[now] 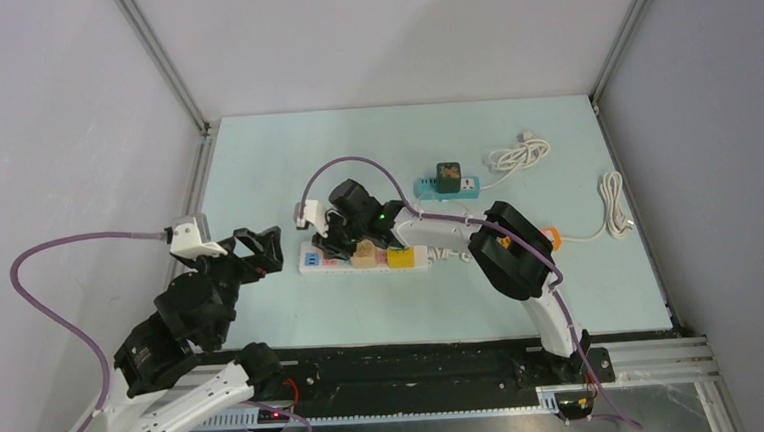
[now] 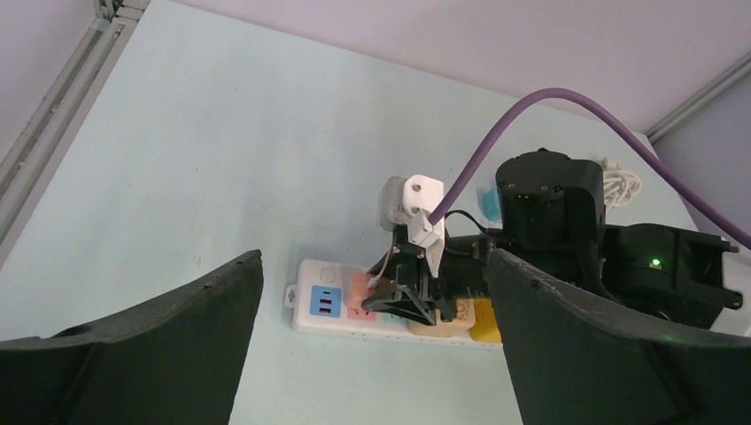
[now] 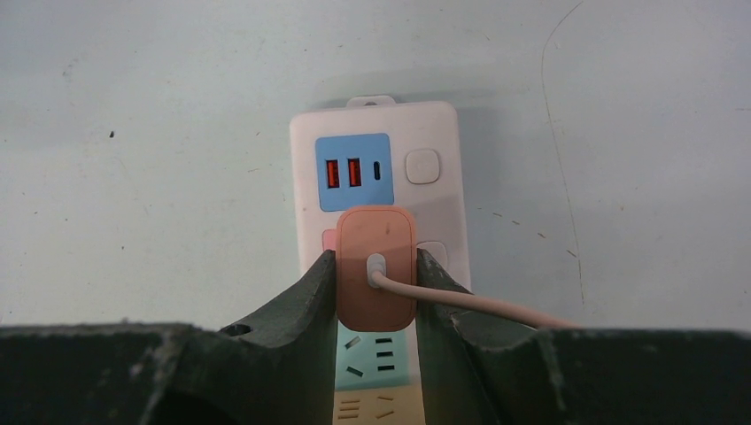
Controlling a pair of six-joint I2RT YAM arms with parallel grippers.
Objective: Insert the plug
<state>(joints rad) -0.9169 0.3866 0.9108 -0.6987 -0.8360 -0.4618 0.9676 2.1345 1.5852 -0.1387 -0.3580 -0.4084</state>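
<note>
From above, the right gripper (image 1: 333, 239) is hanging over the power strip (image 1: 313, 261); the left gripper (image 2: 374, 261), by its wrist view, is gaping wide, strip ahead; the right fingers (image 3: 310, 301) are clamping the pink plug (image 3: 375, 274) above its socket (image 3: 328, 239), probably needing a straight push.

A power strip (image 1: 361, 260) lies crosswise near the middle of the table (image 1: 255, 164). The right gripper (image 1: 331, 241) is over the strip's left part, its fingers touching either side of the plug (image 3: 375, 283). The plug sits over the socket next to the strip's left end section. The left gripper (image 1: 262, 249) is just left of the strip, apart from it. Behind and to the right lies a second strip (image 1: 446, 186) with an adapter (image 1: 447, 175) on it. A coiled cable (image 1: 517, 154) lies right of that, and another coil (image 1: 614, 204) lies near the table's right edge.
</note>
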